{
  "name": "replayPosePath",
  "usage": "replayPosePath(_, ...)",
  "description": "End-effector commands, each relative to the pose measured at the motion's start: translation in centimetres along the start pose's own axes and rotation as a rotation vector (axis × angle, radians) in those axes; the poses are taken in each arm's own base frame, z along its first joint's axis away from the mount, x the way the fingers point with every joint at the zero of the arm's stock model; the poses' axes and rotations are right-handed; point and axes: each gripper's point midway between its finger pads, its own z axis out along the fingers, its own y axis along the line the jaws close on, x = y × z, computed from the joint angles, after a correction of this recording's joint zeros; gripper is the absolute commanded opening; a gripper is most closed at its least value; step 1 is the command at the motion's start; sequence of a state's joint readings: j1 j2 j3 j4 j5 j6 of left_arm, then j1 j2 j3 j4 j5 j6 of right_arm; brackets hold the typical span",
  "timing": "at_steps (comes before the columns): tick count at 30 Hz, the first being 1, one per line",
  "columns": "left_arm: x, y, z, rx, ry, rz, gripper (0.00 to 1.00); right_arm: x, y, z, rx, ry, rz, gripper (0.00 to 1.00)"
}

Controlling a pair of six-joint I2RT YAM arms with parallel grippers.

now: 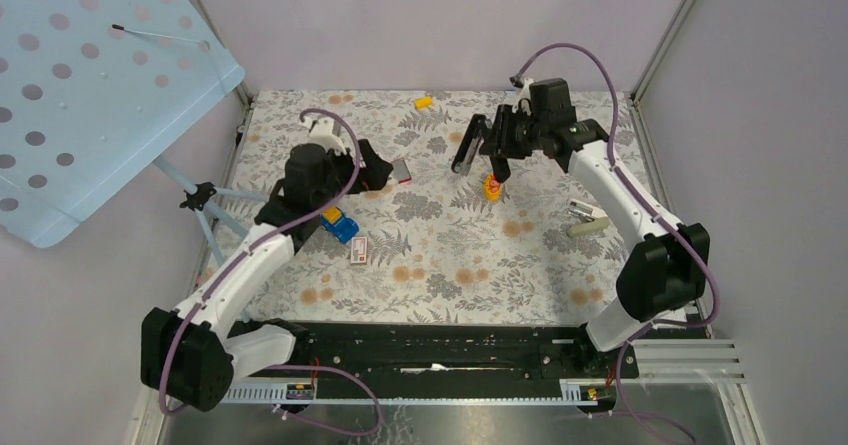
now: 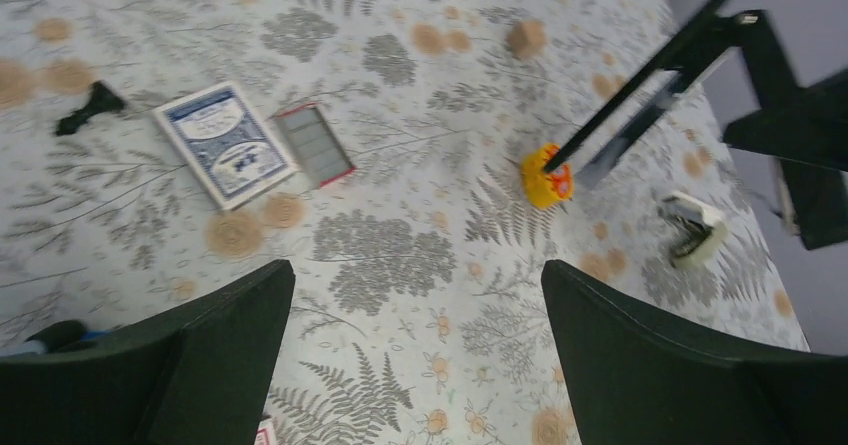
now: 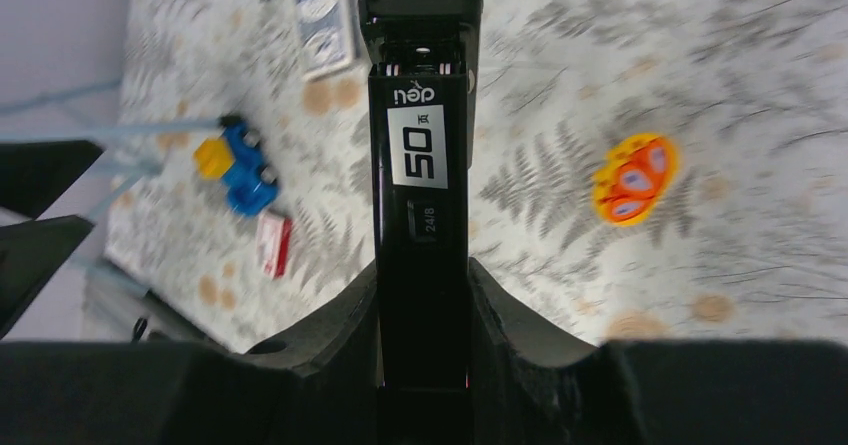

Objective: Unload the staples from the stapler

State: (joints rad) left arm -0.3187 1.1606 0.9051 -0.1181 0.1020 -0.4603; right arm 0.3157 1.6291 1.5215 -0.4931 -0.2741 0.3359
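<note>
Your right claw is clamping the stapler, holding it up over the table's far middle. Your left claw is hanging wide open and empty, nearer the left edge. You're heading into the pull-out, I'd say: the left claw is needing to reach the swung-out rail, though the staples aren't showing from here.

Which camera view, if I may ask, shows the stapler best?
Right wrist: the stapler stands mid-frame, label readable, gripped by the right pincer. Top external shows it small; left wrist, distant, hinged open.
</note>
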Motion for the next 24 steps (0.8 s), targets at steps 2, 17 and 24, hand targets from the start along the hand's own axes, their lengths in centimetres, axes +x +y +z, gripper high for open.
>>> replayPosePath(2,-1.2,-4.9,-1.6,0.238,-0.209,0.122,0.99,0.6,6.6,-3.2,-0.338,-0.086,-0.063,0.00)
replayPosePath(17,7.1,-11.9,-1.0,0.405,-0.187,0.517,0.89,6.6,6.6,-5.6,-0.446,-0.036,-0.049,0.00)
replayPosePath(24,7.7,-11.9,0.8,0.341,-0.230,0.547,0.80,8.0,6.4,-5.8,-0.457,0.019,-0.080,0.00)
